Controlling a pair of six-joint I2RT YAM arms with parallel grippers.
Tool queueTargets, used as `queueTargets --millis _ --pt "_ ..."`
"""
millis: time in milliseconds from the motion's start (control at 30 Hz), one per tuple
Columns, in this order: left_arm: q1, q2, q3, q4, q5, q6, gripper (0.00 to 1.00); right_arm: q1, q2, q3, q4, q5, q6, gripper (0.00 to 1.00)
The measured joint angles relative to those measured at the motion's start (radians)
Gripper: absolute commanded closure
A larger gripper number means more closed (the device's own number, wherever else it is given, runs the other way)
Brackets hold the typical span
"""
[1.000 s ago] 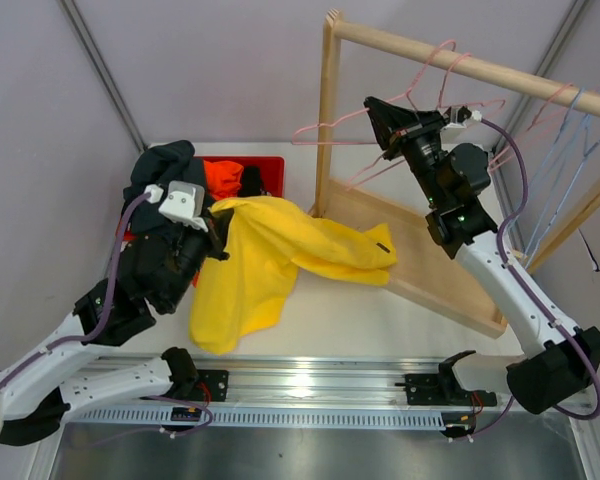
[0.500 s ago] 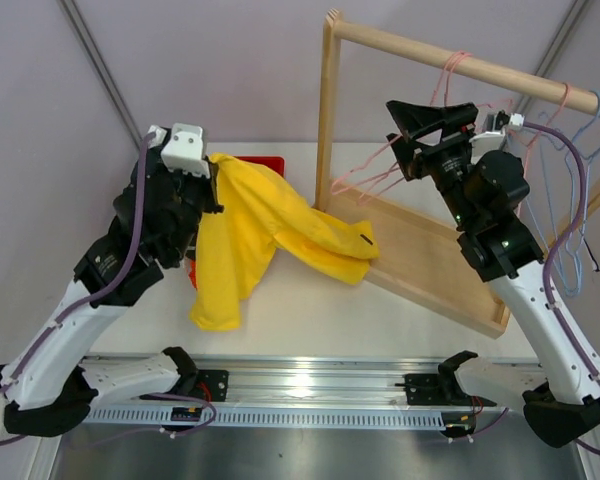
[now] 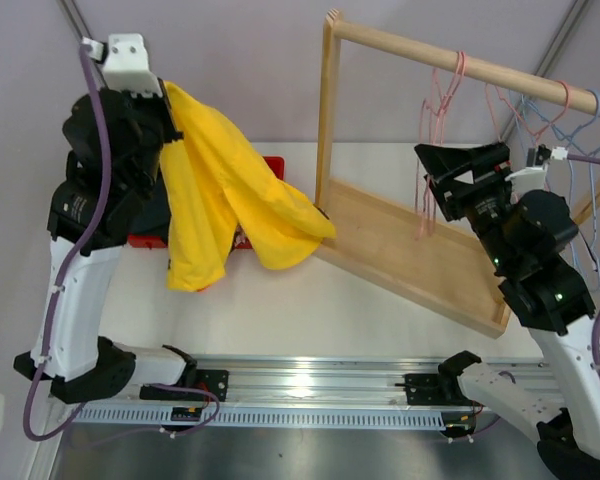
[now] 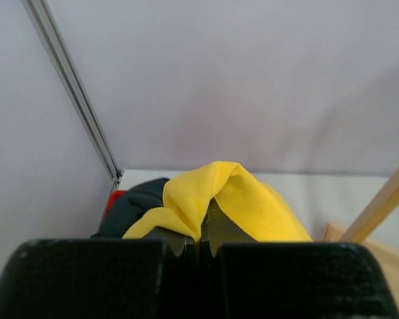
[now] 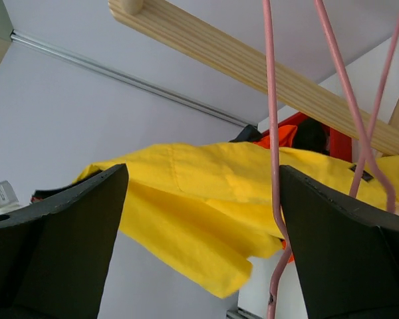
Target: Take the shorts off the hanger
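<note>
My left tool (image 3: 168,100): clenched on the yellow shorts (image 3: 215,190); I held them high so the fabric hung above the worktop (image 3: 310,300).
My right tool (image 3: 438,185): released, jaws wide beside the bare pink hanger (image 3: 427,125).
Shorts: off the hanger, draped above the red bin (image 3: 272,165).

White table (image 3: 320,310), flat wooden base (image 3: 410,250) of the hanger rack lying across its right half, red bin (image 3: 275,166) at far left, partly hidden
</note>
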Motion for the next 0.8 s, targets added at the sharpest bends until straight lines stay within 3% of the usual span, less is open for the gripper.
queueTargets --millis 233,467,567,800 --pt "0.111 0.208 0.359 0.049 -0.010 0.048 1.00 0.000 -0.145 -0.054 -0.090 -0.058 -0.047 0.01" --pt "0.286 0.345 0.416 0.080 0.020 0.019 1.00 0.000 -0.285 -0.156 -0.146 -0.119 -0.102 0.00" --pt "0.326 0.386 0.369 0.097 0.035 0.001 1.00 0.000 -0.356 -0.226 -0.131 -0.156 -0.129 0.01" --pt "0.332 0.392 -0.050 0.203 0.086 -0.081 1.00 0.000 -0.466 -0.331 -0.082 -0.267 -0.189 0.01"
